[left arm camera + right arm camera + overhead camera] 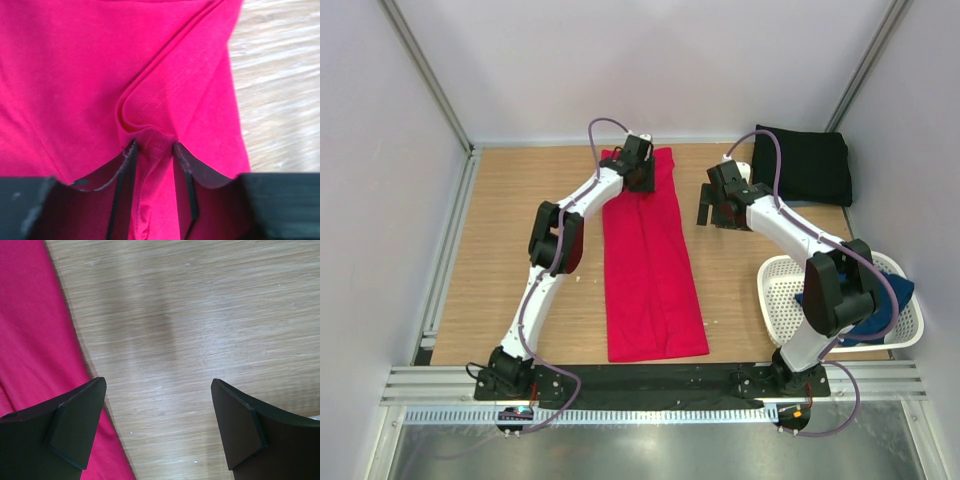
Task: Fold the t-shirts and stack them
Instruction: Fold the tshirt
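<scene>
The red t-shirt lies as a long narrow strip down the middle of the table, folded lengthwise. My left gripper is at its far end, and in the left wrist view the gripper is closing on a bunched fold of the red cloth. My right gripper is open and empty above bare wood just right of the shirt; the wrist view shows the gripper beside the red edge. A folded black t-shirt lies at the far right. A navy t-shirt sits in the basket.
A white perforated basket stands at the near right beside the right arm's base. Grey walls close the table on the left, back and right. A black strip runs along the near edge.
</scene>
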Motion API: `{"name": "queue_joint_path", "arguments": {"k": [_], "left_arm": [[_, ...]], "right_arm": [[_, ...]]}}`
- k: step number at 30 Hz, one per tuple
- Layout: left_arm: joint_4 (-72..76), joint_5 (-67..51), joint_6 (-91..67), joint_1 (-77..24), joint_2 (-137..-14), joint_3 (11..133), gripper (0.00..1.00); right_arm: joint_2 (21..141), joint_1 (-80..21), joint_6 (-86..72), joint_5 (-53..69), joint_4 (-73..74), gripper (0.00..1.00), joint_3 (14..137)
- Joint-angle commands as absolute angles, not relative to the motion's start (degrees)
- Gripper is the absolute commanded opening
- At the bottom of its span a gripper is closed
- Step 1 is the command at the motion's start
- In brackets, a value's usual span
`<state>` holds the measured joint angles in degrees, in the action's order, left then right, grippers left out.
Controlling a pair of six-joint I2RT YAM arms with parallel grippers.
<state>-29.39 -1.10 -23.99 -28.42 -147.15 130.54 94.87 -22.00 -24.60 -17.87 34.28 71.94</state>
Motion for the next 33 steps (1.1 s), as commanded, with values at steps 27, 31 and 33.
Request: {"name": "queue_joint_path", "arguments": {"k": [27,31,33], "left_arm": [[-19.25,-4.04,-24.08,-28.65,-136.14,120.77,0.1],[-18.9,-6.24,-24.61,-28.91,-136.32,119.36,0.1],[-18.37,-7.37,-24.7,-29.18,-136.14,118.66,0.1]], "right_arm": [[93.07,-21.71,-26.1,-18.28,32.61,0.92,70.49],[92.99,-21.62,-26.1,-18.81,32.7,0.92,70.49],[93.08,-21.36,-26.02,-18.9,32.7,0.92,70.49]]}}
